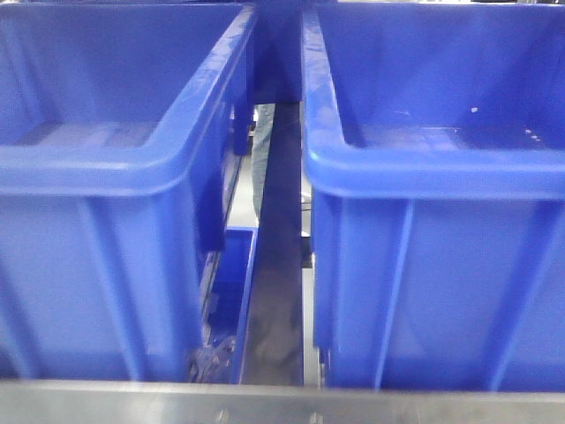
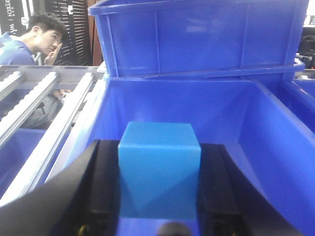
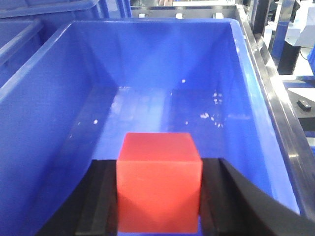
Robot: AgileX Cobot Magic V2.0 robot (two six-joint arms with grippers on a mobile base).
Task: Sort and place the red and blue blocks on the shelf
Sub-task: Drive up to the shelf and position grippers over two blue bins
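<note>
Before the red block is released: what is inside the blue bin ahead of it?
Only bare blue floor with a few white specks shows inside the bin. The red block, clamped in the right gripper, hides the nearest floor.

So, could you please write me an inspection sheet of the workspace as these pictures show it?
Surface: steel shelf rail at the front; the left bin and right bin stand behind it, with a gap between them.
Job's things: blue block and red block, each held above the inside of a blue bin.
Clutter: small white specks on the bin floor beyond the red block.
Grippers: left gripper shut on the blue block; right gripper shut on the red block.
Cables: nothing seen.
Surroundings: a person beyond the roller rails; a stacked bin behind the blue block.
</note>
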